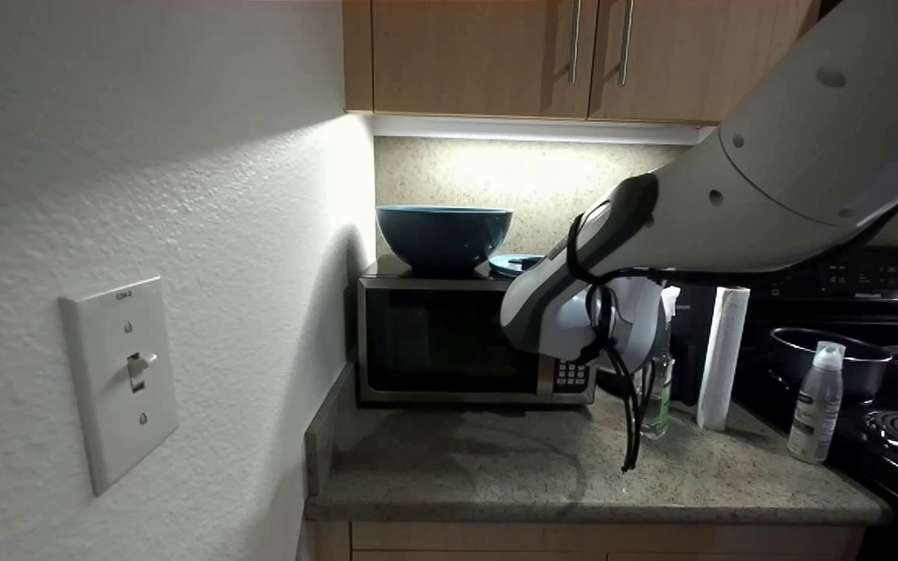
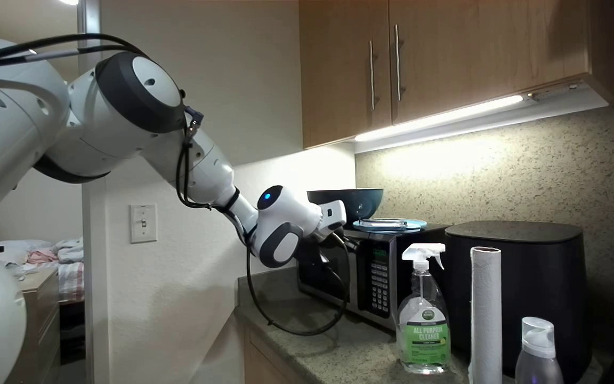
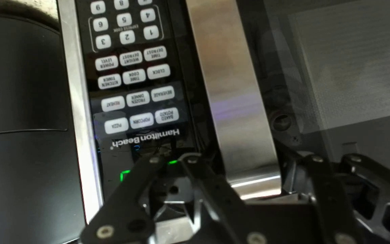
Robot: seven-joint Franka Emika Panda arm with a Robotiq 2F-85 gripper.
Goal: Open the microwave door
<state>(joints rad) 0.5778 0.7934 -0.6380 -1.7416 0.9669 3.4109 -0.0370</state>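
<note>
In an exterior view the closed microwave door lies at six o'clock from the blue bowl, and the hand straddles the door's handle, presumably for an outward pull, though I cannot tell whether it grips or stands loose.

The microwave stands at the back left corner of the counter. On it is the bowl, and right of the bowl there is the plate. To the microwave's right stands another appliance. Nearer to the front edge are the spray bottle and the paper roll; one more bottle is by the right edge. The hand is before the microwave door.
</note>
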